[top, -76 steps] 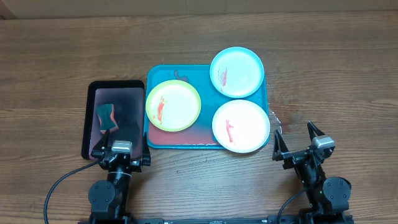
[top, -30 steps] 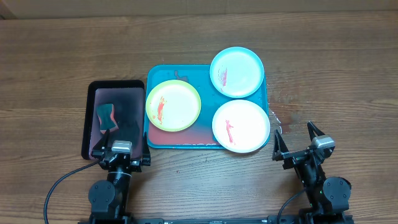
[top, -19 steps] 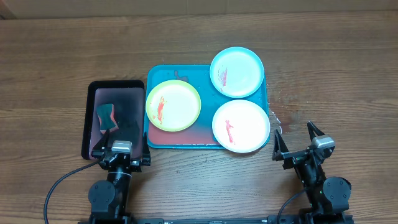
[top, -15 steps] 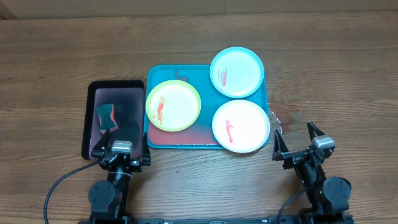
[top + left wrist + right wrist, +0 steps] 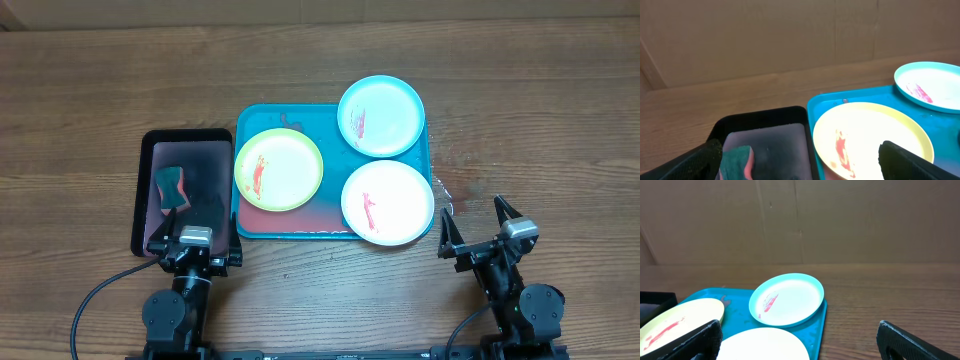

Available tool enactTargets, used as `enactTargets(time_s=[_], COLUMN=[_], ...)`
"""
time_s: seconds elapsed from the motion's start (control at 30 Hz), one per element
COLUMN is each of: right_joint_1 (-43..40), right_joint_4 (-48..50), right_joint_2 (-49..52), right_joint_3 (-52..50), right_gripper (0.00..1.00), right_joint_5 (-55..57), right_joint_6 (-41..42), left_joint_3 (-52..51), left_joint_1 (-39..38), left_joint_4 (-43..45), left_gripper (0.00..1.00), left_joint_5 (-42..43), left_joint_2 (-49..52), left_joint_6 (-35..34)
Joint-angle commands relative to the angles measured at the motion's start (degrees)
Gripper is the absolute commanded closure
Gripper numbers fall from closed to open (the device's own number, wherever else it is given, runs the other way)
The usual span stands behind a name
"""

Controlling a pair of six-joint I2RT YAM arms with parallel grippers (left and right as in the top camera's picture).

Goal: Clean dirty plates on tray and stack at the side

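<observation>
Three plates lie on the teal tray (image 5: 285,118), all with red streaks: a yellow-green one (image 5: 279,168) at the left, a light blue one (image 5: 381,116) at the far right, a pinkish-white one (image 5: 388,202) at the near right. My left gripper (image 5: 193,243) is open and empty at the near edge of the black tray (image 5: 147,170). My right gripper (image 5: 479,229) is open and empty well above the table, right of the teal tray. The left wrist view shows the yellow-green plate (image 5: 870,140) and the light blue plate (image 5: 932,90). The right wrist view shows the light blue plate (image 5: 787,299), the pinkish-white plate (image 5: 765,344) and the yellow-green plate (image 5: 680,320).
A green sponge (image 5: 171,188) with a pink underside lies in the black tray; it also shows in the left wrist view (image 5: 737,162). A wet patch (image 5: 445,190) marks the wooden table right of the teal tray. A cardboard wall (image 5: 800,220) stands behind the table.
</observation>
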Motion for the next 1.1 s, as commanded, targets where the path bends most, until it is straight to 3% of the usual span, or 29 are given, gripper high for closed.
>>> enactTargets(time_s=[0.0,0.23,0.6,0.83,1.07], right_joint_1=[0.1,0.1,0.1,0.1,0.1], right_joint_4=[0.2,1.0,2.7,-4.3,-19.6], right_joint_2=[-0.5,-0.5,-0.5,3.0,21.4], right_joint_3=[-0.6,-0.6,5.1,17.1,39.7], right_gripper=[0.0,0.0,0.0,0.0,0.0], right_joint_5=[0.8,1.2,1.2,1.1,1.1], right_joint_6=[-0.4,-0.4,2.3,3.5,3.5], left_joint_3=[-0.2,3.1,23.7,41.7,70.3], left_joint_1=[-0.1,-0.1,-0.1,-0.1,-0.1], left_joint_4=[0.2,-1.2,-18.9,-27.7,-53.0], left_gripper=[0.0,0.0,0.0,0.0,0.0], left_joint_5=[1.3,1.4,2.6,3.0,5.6], left_joint_2=[-0.6,-0.6,5.6,21.0,48.0], left_joint_6=[0.0,1.5,2.8,2.8,2.7])
